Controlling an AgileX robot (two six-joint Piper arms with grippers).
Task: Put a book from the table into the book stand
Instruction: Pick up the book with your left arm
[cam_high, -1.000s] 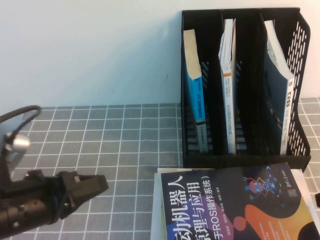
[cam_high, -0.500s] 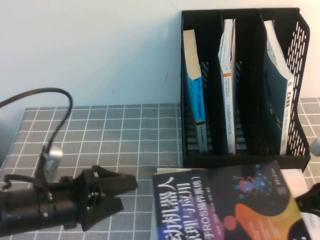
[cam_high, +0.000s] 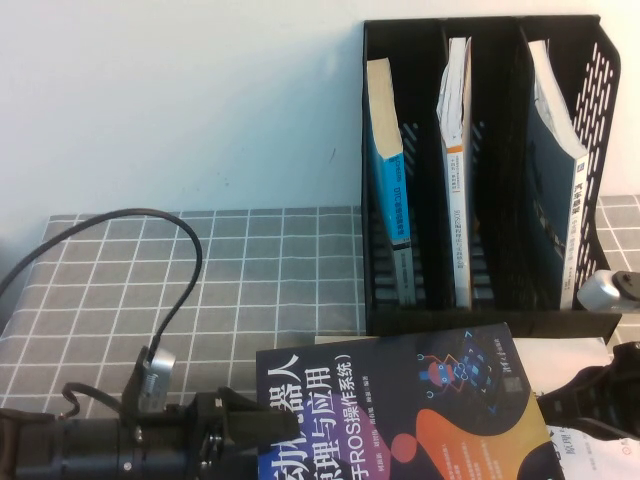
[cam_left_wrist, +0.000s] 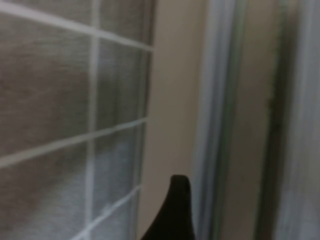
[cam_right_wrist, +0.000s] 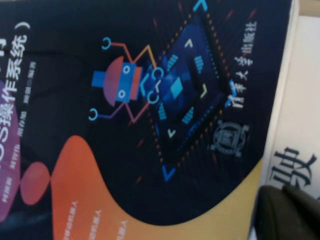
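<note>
The book (cam_high: 400, 400), black with a big white title, an orange swoosh and a small robot graphic, lies flat on the table (cam_high: 260, 270) in front of the black book stand (cam_high: 600, 70). My left gripper (cam_high: 250, 435) is low at the book's left edge, open, with one finger (cam_left_wrist: 177, 210) beside the page edges. My right gripper (cam_high: 560, 410) is at the book's right edge, its fingers (cam_right_wrist: 290, 215) together on the white book beside the black cover (cam_right_wrist: 150, 100). Neither gripper holds the book.
A white-covered book (cam_high: 595, 455) lies under the black one and shows at its right (cam_right_wrist: 295, 125). The stand's slots hold a blue-spined book (cam_high: 385, 180), a thin white one (cam_high: 457, 200) and a dark one (cam_high: 560, 170). The left arm's cable (cam_high: 180, 290) loops over the cloth.
The black book has slid left across the white one. My left arm has advanced right to its left edge. My right gripper has come into view at its right edge.
</note>
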